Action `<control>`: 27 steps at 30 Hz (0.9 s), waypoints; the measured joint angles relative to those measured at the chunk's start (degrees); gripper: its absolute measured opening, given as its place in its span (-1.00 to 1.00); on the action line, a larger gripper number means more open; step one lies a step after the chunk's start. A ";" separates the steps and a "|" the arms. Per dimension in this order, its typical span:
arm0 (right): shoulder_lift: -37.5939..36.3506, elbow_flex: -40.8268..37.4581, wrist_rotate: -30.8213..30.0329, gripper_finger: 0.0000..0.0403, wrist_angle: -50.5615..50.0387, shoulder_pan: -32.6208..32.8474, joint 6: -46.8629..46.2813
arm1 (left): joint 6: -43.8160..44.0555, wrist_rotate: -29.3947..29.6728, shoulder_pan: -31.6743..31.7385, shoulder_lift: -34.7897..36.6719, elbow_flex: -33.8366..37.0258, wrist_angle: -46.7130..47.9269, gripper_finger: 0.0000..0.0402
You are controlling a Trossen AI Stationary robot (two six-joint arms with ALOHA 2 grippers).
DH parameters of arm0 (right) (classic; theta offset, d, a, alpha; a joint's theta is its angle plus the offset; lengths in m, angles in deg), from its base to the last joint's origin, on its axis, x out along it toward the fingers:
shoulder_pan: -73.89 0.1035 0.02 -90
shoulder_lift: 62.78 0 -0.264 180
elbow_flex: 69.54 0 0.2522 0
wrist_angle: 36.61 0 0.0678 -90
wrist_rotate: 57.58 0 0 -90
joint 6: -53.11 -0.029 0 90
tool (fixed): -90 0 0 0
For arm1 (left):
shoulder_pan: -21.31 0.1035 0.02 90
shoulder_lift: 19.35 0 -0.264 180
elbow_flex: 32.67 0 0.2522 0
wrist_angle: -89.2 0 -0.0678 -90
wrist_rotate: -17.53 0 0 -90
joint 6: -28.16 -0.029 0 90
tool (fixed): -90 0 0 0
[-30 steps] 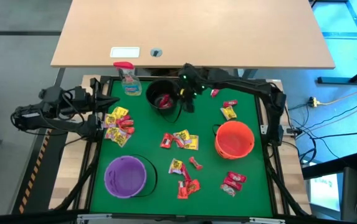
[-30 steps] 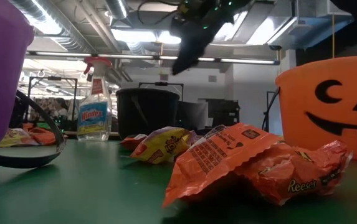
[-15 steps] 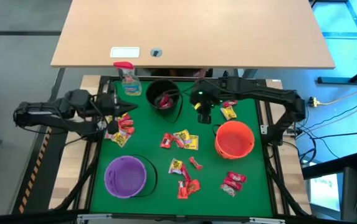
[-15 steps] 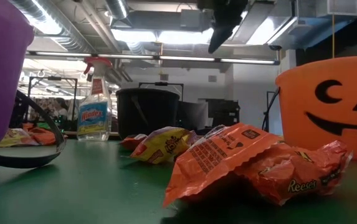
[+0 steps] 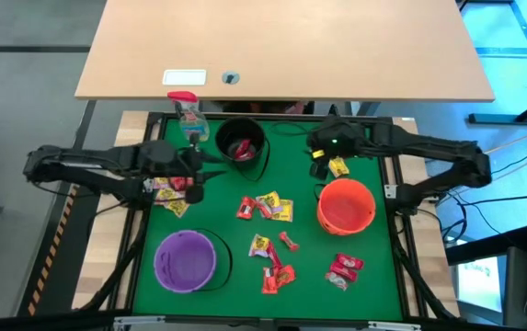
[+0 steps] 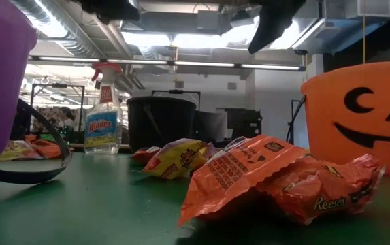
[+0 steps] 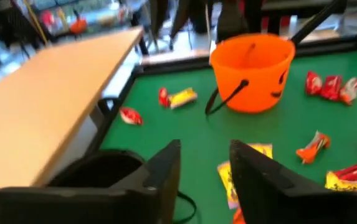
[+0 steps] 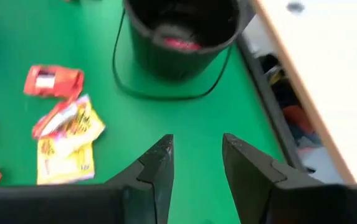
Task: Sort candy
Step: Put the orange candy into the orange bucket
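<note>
Wrapped candy lies loose on the green mat: a pile at the left [image 5: 173, 188], a group in the middle [image 5: 265, 208], pieces near the front [image 5: 275, 267], some at the right front [image 5: 343, 269] and one yellow piece [image 5: 338, 166] at the far right. My left gripper [image 5: 197, 182] hangs open over the right side of the left pile, its fingers [image 7: 206, 168] with nothing between them. My right gripper [image 5: 318, 162] is open above the mat between the black bucket [image 5: 242, 147] and the yellow piece, also with nothing between its fingers [image 8: 197, 158]. A red candy [image 8: 178, 43] lies inside the black bucket.
An orange pumpkin bucket [image 5: 346, 204] stands at the right and a purple bucket [image 5: 186, 260] at the near left. A clear spray bottle with a red top [image 5: 188, 115] stands at the far left corner. A wooden table [image 5: 281, 46] lies beyond the far edge.
My left gripper has come from the table's left edge toward the right and now hangs over the left candy pile. My right gripper has left the black bucket, moving toward the table's right edge and rising.
</note>
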 joint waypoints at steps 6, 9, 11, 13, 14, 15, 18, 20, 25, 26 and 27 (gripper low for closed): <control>-4.00 -2.13 -2.80 -0.34 3.34 0.00 1.19 | 4.40 -2.96 2.55 -8.28 0.00 0.28 -0.10; -4.88 -2.48 -2.81 -0.34 3.82 0.00 1.44 | 5.84 -5.12 3.69 -12.61 0.00 0.34 -0.01; -5.04 -2.70 -2.80 -0.34 3.75 0.00 1.40 | 5.90 -6.80 4.17 -15.35 0.00 0.53 0.06; -5.04 -3.05 -2.78 -0.34 3.78 0.00 0.92 | 5.90 -8.96 4.51 -17.76 0.00 0.41 0.11; -5.04 -3.23 -2.80 -0.34 3.84 0.00 0.50 | 5.86 -10.00 4.51 -18.74 0.00 0.48 0.14; -5.04 -3.50 -2.80 -0.34 4.54 0.00 0.16 | 5.82 -10.98 4.49 -19.71 0.00 0.46 0.16; -5.04 -4.67 -2.80 -0.34 6.57 0.01 -0.26 | 5.55 -13.00 4.13 -21.71 0.00 0.32 0.19; -5.02 -5.20 -2.78 -0.34 6.95 0.07 -1.62 | 4.76 -13.16 3.39 -22.69 0.00 0.13 0.20; -5.07 -7.67 -3.68 -0.34 11.49 0.11 -4.62 | 0.72 -13.28 1.39 -25.06 0.00 -0.21 0.20; -5.04 -8.29 -3.67 -0.34 12.41 0.11 -5.20 | 0.64 -13.30 1.12 -25.65 0.00 -0.68 0.20; -5.02 -8.87 -3.68 -0.34 13.28 0.11 -5.88 | 0.64 -13.30 0.95 -26.25 0.00 -0.86 0.20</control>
